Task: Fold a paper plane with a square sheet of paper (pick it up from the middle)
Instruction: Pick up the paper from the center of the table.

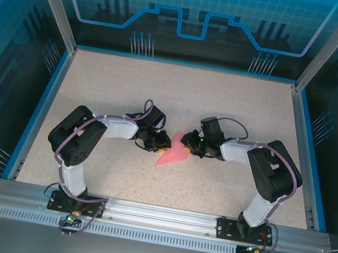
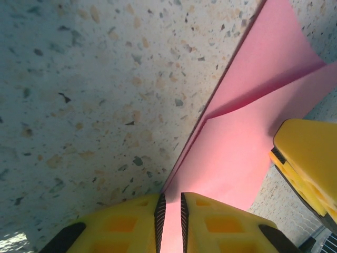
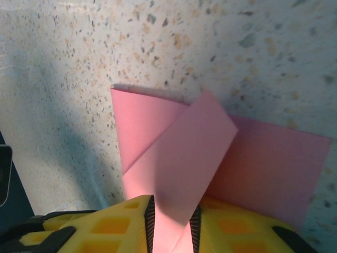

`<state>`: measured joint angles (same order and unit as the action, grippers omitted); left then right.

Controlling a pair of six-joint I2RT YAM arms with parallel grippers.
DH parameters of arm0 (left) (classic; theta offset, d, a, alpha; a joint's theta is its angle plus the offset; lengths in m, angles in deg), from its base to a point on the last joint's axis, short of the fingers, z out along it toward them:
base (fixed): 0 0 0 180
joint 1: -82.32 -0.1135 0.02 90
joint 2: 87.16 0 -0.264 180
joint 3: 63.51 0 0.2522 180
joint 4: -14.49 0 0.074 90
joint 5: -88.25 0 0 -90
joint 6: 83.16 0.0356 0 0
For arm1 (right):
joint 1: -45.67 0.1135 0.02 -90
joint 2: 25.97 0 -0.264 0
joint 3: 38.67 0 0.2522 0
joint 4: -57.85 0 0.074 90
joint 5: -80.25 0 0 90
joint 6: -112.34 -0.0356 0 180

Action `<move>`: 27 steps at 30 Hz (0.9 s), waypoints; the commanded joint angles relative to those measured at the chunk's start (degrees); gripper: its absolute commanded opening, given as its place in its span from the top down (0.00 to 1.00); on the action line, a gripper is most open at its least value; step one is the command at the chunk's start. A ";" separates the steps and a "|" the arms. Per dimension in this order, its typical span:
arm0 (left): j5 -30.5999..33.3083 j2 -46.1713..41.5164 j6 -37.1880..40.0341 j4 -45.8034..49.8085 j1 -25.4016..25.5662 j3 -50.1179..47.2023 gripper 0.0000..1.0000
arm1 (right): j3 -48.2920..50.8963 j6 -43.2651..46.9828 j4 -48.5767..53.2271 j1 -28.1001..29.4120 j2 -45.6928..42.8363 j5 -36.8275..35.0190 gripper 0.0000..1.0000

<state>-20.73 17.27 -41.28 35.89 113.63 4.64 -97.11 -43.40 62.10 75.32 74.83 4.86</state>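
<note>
Part open over the paper [image 1: 170,157] (partly folded) are left hand [image 2: 170,211] and right hand [image 3: 171,224].

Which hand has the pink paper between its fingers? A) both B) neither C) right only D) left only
A: in the left wrist view the pink paper runs into the narrow gap of the left hand, and in the right wrist view a folded flap of it sits between the fingers of the right hand.

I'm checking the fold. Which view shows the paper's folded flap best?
Right wrist: the paper shows its diagonal flap over the flat layer, at the right gripper. Left wrist shows one crease; top external, a small pink wedge.
</note>
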 commanded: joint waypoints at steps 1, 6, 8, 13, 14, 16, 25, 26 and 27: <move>0.84 -0.03 -0.41 2.91 -0.84 -1.31 0.79 | -0.45 1.29 -2.48 1.44 1.39 2.14 0.75; -0.99 -2.49 -0.23 2.72 -1.60 -0.81 0.72 | -0.04 1.92 -3.51 1.82 1.21 2.45 0.80; -1.80 -4.14 0.13 2.81 -2.04 -0.35 0.66 | 0.21 1.99 -3.75 1.82 1.13 2.16 0.83; -2.58 -7.87 1.94 4.02 -3.99 0.24 0.43 | 0.11 2.10 -5.45 1.29 0.97 1.85 0.94; -3.06 -8.63 2.20 3.97 -4.81 -0.17 0.38 | 0.36 2.30 -5.64 1.08 0.61 2.07 0.95; -4.46 -10.35 2.96 3.20 -6.70 -1.25 0.28 | 0.63 2.80 -8.44 0.24 -0.25 3.12 0.97; -20.13 -16.04 5.79 -3.78 -12.18 -5.49 0.01 | 0.99 3.36 -20.81 -6.23 -5.63 19.77 0.98; -22.21 -16.42 4.53 -5.85 -12.40 -6.26 0.01 | 0.60 3.04 -21.31 -6.91 -6.12 21.48 0.97; -24.15 -16.57 3.18 -7.90 -12.50 -6.89 0.01 | 0.24 2.73 -21.69 -7.37 -6.59 22.84 0.98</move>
<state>-36.06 2.69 -36.84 33.10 101.67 -0.54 -95.85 -40.62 45.77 69.29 70.41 19.70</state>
